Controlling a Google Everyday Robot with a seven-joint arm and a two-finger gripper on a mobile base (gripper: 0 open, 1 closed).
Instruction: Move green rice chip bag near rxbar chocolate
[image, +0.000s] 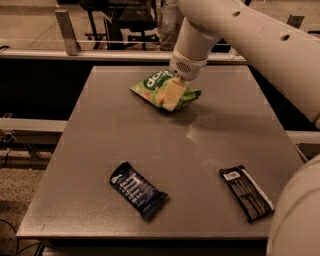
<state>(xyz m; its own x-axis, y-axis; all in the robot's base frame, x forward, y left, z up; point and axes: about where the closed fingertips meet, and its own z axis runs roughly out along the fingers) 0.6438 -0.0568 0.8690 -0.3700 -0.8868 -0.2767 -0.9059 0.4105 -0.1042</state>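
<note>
Nearest, the dark blue bar wrapper bore white print too small to read; to its right the rxbar chocolate lay flat near the table's front-right corner, with its white label at the far end and its pale text illegible. Well apart, toward the far side, lay the green rice chip bag, its white lettering not surely readable. I judged it light, crinkly and slippery with fragile contents, so best pinched at an edge seam. The gripper sat on the bag's right part; whether it gripped could not be told.
</note>
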